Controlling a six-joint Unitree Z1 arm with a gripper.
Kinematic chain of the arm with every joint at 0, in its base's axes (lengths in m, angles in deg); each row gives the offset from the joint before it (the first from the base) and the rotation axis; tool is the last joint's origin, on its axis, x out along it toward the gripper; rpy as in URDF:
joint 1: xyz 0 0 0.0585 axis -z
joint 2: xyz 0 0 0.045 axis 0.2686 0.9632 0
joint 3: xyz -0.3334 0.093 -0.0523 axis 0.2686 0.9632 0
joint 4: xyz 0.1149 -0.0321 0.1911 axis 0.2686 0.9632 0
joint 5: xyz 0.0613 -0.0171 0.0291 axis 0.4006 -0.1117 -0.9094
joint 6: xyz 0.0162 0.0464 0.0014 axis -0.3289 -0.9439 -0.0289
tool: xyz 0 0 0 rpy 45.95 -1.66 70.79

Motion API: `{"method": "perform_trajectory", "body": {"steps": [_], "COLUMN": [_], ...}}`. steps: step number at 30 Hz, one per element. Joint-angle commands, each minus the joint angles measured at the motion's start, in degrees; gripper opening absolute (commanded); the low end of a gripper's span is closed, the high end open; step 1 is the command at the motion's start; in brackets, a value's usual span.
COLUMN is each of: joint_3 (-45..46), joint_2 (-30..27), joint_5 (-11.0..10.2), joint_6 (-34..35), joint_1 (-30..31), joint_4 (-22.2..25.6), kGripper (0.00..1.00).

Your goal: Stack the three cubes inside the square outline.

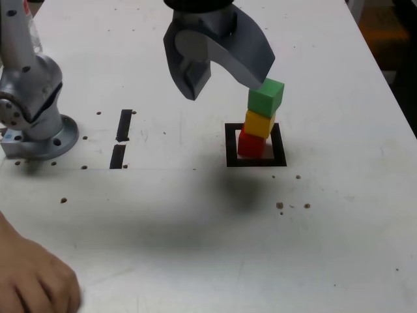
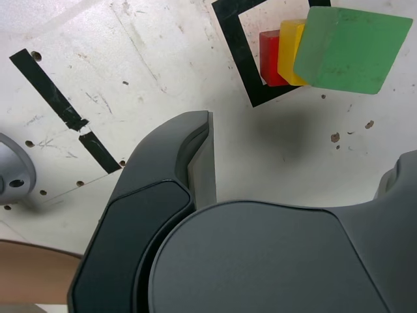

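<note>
The gripper [image 1: 225, 81] hangs in the upper middle of the exterior view, jaws spread wide and empty, one tip close by the green cube [image 1: 266, 97]. That cube tops the yellow cube [image 1: 259, 123] and red cube [image 1: 251, 143], stacked slightly crooked inside the square outline [image 1: 255, 161] right of centre.

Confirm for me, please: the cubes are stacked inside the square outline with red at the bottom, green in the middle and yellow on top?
Not quite. The exterior view shows the yellow cube in the middle and the green cube on top; the red cube is indeed at the bottom, inside the square outline.
</note>
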Motion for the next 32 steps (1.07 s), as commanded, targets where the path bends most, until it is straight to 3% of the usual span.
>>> {"method": "perform_trajectory", "body": {"steps": [1,13,22,26,29,32], "joint_3": [0.2,2.8,16.6,24.6,33.5,38.5], "joint_2": [-0.5,-2.6,-9.3,-11.4,-11.8,-11.5], "joint_5": [0.0,0.2,0.9,2.7,6.0,7.7], "joint_6": [0.1,0.8,7.3,9.3,9.5,9.5], "joint_1": [-0.1,-0.1,-0.1,-0.1,-0.1,-0.1], "joint_4": [-0.1,0.1,-1.2,-5.8,-15.0,-21.1], "kGripper": [1.00,1.00,1.00,1.00,1.00,1.00]}}
